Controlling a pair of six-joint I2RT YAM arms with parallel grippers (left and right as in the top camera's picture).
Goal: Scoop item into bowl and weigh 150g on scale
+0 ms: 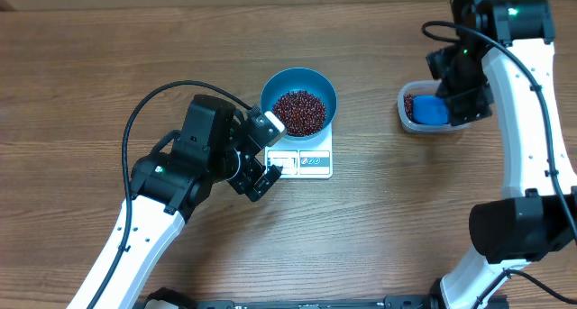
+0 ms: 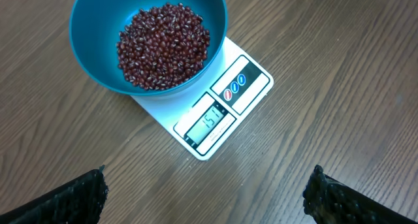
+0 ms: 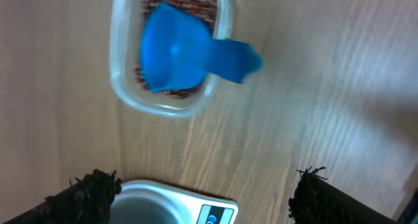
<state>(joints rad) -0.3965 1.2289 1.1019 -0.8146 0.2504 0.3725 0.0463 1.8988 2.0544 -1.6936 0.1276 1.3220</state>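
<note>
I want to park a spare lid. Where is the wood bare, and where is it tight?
Bare wood lies between the scale and the clear tub, and across the table left of the left arm. It is tight beside the bowl, where the left gripper stands open at the scale's edge, and at the tub, under the right arm.

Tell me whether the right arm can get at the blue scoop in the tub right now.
Probably yes. The right gripper hangs open above the scoop, which lies in the clear tub with its handle sticking out over the rim; nothing covers it.
</note>
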